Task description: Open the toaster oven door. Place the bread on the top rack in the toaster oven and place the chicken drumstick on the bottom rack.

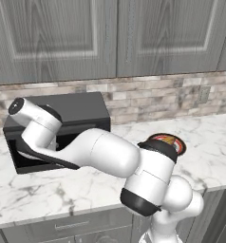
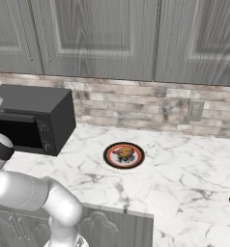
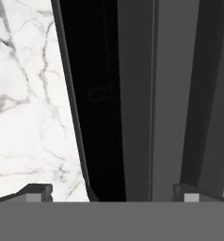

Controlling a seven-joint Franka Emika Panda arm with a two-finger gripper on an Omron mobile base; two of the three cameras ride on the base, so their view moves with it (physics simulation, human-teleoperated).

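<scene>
One toaster oven (image 1: 72, 111) is sitting at the back left of a white marble counter (image 1: 62, 190), close under a stone-tile backsplash (image 2: 150, 108) and a row of grey wooden cabinets (image 2: 107, 38). It is a matte black box, and its front is facing out over the counter. From the left base view the toaster oven door (image 1: 41, 159) is appearing as a dark panel shut upright and flush with the front, though the arm is hiding much of it.

One round plate (image 2: 124, 156) with a red rim is lying on the counter well to the right of the oven. On it one lumpy orange-brown piece, the chicken drumstick (image 2: 125, 153), is resting. It is too small to tell whether the bread is lying there beside it.

One wall outlet (image 2: 196, 110) is sitting in the backsplash to the right.

One white robot arm is reaching leftward across the front of the oven. Seen from the hand camera, the gripper (image 3: 115, 192) is holding its two dark finger tips (image 3: 37, 192) spread wide apart, with nothing between them. One tip is lying over the marble, the other over the oven's dark grey panels, and a dark edge of the oven is running between them, just ahead of the hand. The plate is lying far off to the hand's right.
</scene>
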